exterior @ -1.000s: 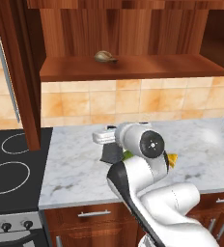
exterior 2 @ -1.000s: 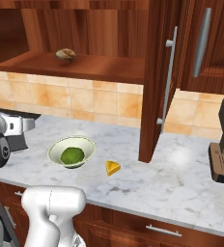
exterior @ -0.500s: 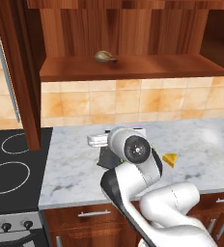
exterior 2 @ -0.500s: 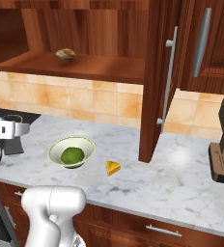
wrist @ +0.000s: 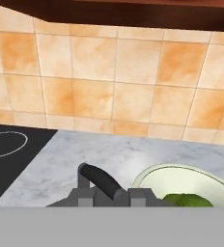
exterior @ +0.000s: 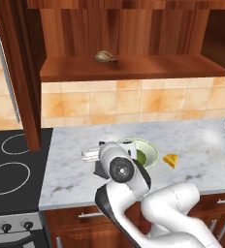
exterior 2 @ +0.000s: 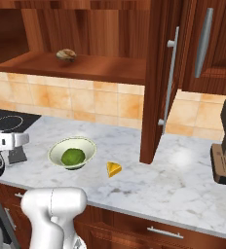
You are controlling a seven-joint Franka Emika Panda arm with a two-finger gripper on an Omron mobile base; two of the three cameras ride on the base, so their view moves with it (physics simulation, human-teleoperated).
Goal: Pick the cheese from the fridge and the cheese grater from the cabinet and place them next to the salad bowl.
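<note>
Hand view: the fingers (wrist: 111,197) sit nearly closed on the cheese grater (wrist: 100,182) by its handle, low over the worktop (wrist: 75,154) just beside the salad bowl (wrist: 181,177), apparently for set-down. The cheese (exterior 2: 113,169) already lies near the bowl's other side.

salad bowl (exterior 2: 72,152), cheese (exterior 2: 114,169) beside (on counter (exterior 2: 183,180))

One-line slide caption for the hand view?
Gripper holds dark grey metal box grater by its handle over marble counter, beside pale cream-green salad bowl.
</note>
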